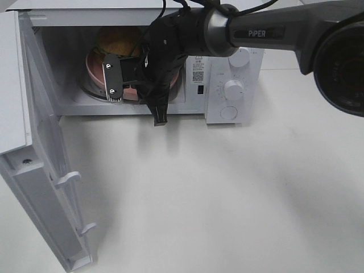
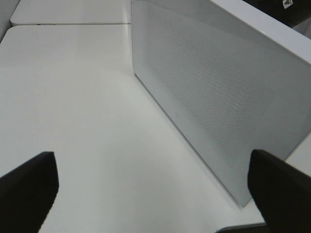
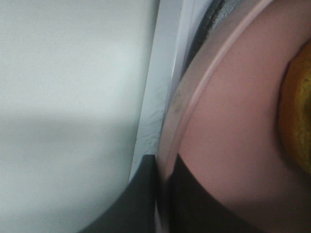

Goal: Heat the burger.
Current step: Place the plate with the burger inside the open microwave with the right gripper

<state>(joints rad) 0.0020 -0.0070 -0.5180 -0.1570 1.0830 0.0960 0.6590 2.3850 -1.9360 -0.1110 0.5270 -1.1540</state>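
While tight on plate point(image 3: 228, 121), right gripper point(image 3: 163, 166)

light: bright, overhead | shadows: soft grey on table point(image 1: 239, 193) — microwave point(image 1: 213, 102) cavity dimmer | focus: right wrist view blurred, burger point(image 3: 297, 121) and plate point(image 3: 233, 126) smeared

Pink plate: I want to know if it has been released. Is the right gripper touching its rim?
Touching. The right wrist view shows the right gripper shut on the pink plate, one dark jaw against each side of the rim, with no gap.
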